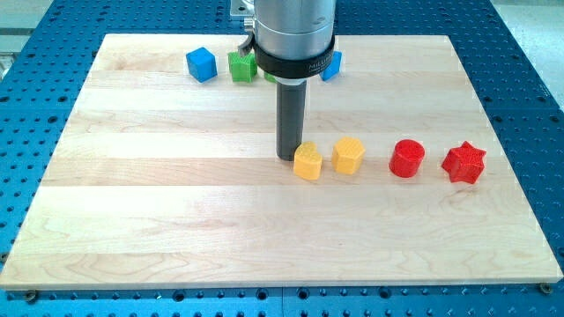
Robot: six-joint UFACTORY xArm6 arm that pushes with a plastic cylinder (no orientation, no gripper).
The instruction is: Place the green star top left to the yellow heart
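Observation:
My tip [287, 158] rests on the wooden board [159, 202], right at the left side of a yellow block [307, 162] that looks heart-shaped. A second yellow block [349, 156] stands just right of it. A green block [241, 66] stands near the view's top, left of the arm. A sliver of another green block [268, 76] shows beside it, mostly hidden behind the arm; I cannot make out its shape. Both green blocks lie well above and left of the yellow ones.
A blue cube [201, 64] stands left of the green block. Another blue block [332, 66] peeks out right of the arm. A red cylinder [407, 158] and a red star [464, 164] stand to the right of the yellow blocks.

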